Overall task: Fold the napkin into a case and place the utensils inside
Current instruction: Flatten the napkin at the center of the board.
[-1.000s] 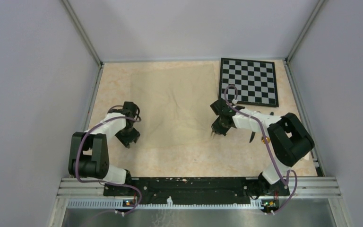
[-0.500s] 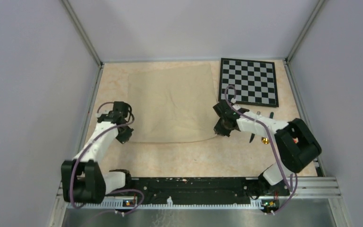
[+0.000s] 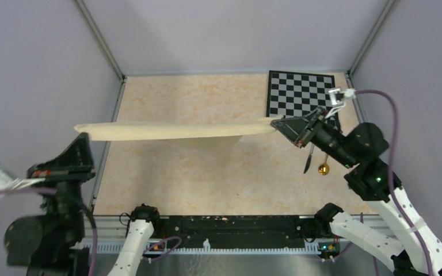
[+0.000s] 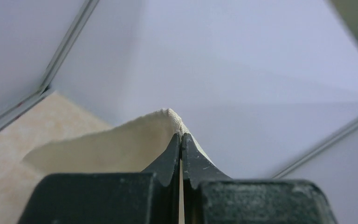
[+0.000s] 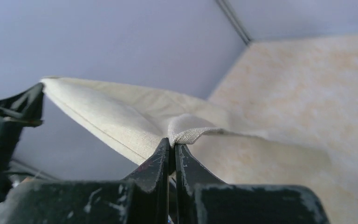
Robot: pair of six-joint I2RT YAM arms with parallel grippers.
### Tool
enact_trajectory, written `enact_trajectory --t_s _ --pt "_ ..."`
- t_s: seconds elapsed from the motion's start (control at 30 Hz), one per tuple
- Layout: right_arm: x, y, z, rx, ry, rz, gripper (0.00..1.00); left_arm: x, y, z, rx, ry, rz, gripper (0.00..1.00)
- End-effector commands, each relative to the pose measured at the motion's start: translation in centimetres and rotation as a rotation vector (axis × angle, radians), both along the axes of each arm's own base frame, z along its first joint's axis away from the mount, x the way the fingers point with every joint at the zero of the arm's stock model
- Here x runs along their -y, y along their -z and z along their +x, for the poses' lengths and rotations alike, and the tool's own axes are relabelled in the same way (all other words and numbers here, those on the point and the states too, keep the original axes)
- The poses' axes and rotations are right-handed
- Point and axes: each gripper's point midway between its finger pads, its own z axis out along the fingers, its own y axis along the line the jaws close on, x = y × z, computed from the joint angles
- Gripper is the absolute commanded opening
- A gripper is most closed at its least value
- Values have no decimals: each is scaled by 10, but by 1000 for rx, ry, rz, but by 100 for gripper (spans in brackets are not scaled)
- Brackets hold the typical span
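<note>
Since half a second ago, the napkin (image 3: 172, 131) has left the tabletop, where it lay spread flat, and both arms have risen high with it. In the top view it now hangs in the air as a long pale band stretched across the table (image 3: 207, 178). One end is pinched by the left gripper (image 3: 82, 135) and the other by the right gripper (image 3: 277, 123), probably so the cloth can be pulled straight and laid down again as a fold. The band is seen nearly edge-on, so whether it hangs single or doubled cannot be told. The left arm looms close to the camera and its outline is blurred. The checkered board (image 3: 302, 95) sits at the far right corner. The knife (image 3: 308, 160) and the gold spoon (image 3: 323, 169) lie on the table below the right arm, which covers their upper ends. In the left wrist view, the left gripper (image 4: 181, 144) is closed tight on a corner of the napkin (image 4: 116, 149), whose hem peaks just above the tips. The rest of the cloth falls behind the fingers. In the right wrist view, the right gripper (image 5: 172, 154) is clamped on a bunched corner of the napkin (image 5: 121, 112). The cloth runs taut toward the dark left gripper (image 5: 25, 105) at the frame's edge, and the utensils are out of sight.
</note>
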Motion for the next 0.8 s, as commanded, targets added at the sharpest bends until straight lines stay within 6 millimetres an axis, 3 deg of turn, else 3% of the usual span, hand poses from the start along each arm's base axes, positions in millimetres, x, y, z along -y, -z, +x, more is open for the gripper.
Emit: enact_trajectory --t_s 0.0,0.1,0.2,0.33,0.47,0.6,0.77 --pt "0 -87 -50 280 -177 152 0 11 -56 -24 175 57 85 0" --pt "0 -96 -42 272 -143 194 0 12 -65 -13 173 60 80 0" --pt "-1 -73 -3 160 -9 154 0 3 -50 23 112 4 64 0" --pt "1 -22 69 7 223 -7 0 -14 13 105 -99 -110 16 0" --pt "7 23 144 -96 359 -90 0 -11 65 192 -176 -111 59 0" --pt "-2 84 224 -185 394 -153 0 -8 111 268 -262 -105 114 0" --pt "-27 139 296 -200 374 -242 0 -15 182 345 -378 -94 147 0"
